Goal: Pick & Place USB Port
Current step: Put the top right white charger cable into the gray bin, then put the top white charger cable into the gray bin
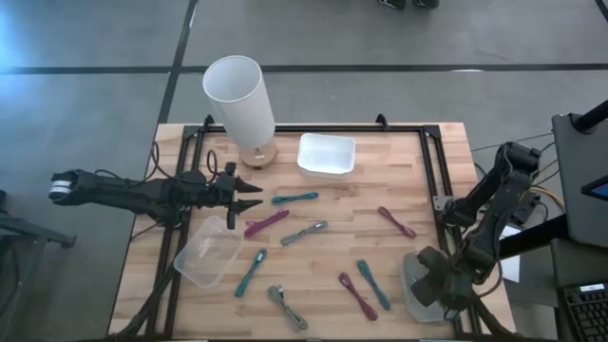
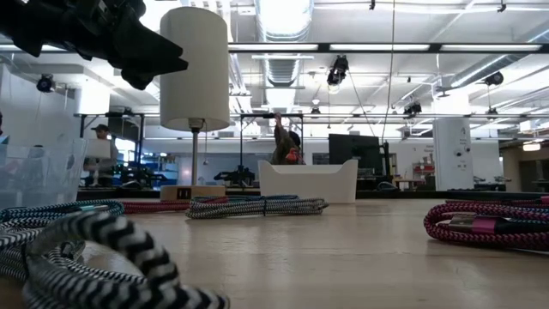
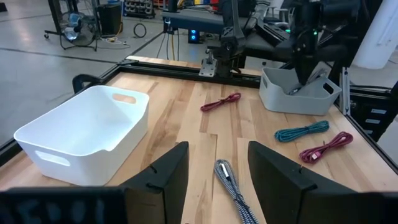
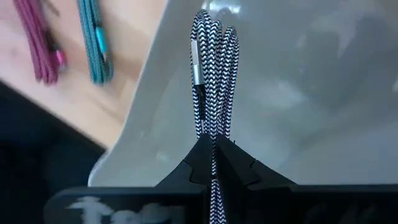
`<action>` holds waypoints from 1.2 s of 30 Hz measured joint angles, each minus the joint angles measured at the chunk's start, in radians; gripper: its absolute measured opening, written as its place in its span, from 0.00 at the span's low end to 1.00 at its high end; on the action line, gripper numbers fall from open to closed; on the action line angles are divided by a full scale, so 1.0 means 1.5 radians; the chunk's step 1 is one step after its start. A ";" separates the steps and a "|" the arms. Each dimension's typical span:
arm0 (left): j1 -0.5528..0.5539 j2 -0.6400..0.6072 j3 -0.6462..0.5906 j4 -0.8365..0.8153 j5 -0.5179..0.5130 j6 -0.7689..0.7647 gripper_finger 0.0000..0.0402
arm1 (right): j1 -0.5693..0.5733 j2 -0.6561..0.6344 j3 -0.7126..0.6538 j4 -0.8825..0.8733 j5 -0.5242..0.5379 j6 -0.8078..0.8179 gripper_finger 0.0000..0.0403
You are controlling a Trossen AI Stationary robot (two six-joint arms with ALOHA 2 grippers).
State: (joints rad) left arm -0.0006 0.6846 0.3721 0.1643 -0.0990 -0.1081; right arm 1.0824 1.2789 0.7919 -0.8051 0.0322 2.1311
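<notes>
Several bundled USB cables lie on the wooden table: teal [image 1: 294, 199], magenta [image 1: 266, 222] and grey-striped [image 1: 304, 232] among them. My left gripper [image 1: 249, 195] hovers open above the table's left-middle. In its wrist view, its fingers [image 3: 217, 149] frame the grey-striped cable [image 3: 231, 186] farther ahead without touching it. My right gripper [image 1: 435, 283] is over the grey bin [image 1: 410, 261] at the near right corner. It is shut on a black-and-white braided cable bundle [image 4: 211, 81]. My right gripper pinches the black-and-white cable bundle between its two fingers near the middle of the bundle [image 4: 213, 140], with the fingers pointing down across it. One end of the bundle, with its silver plug [image 4: 197, 62], reaches past the fingertips over the grey bin's inside [image 4: 298, 93].
A white bin [image 1: 326, 154] and a white lamp [image 1: 239, 95] stand at the far side. A clear bin [image 1: 207, 252] sits near the left. More cables lie near the front: striped [image 1: 285, 306], magenta [image 1: 357, 294], teal [image 1: 373, 283]. Black rails frame the table.
</notes>
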 joint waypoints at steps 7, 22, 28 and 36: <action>0.000 0.000 0.000 0.000 0.000 -0.001 0.42 | -0.002 0.055 -0.001 -0.048 0.029 -0.007 0.02; 0.000 0.000 0.000 0.001 -0.004 -0.001 0.42 | -0.002 0.081 -0.001 -0.052 0.030 -0.042 0.17; 0.000 0.000 0.000 0.001 -0.005 -0.001 0.42 | -0.002 0.054 0.026 -0.053 0.018 -0.045 0.28; 0.000 0.000 0.000 0.013 -0.005 -0.001 0.42 | -0.002 0.010 0.109 -0.090 0.066 -0.081 0.34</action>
State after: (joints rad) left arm -0.0004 0.6842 0.3721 0.1845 -0.1066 -0.1093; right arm 1.0794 1.2932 0.9560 -0.9396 0.1306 2.0103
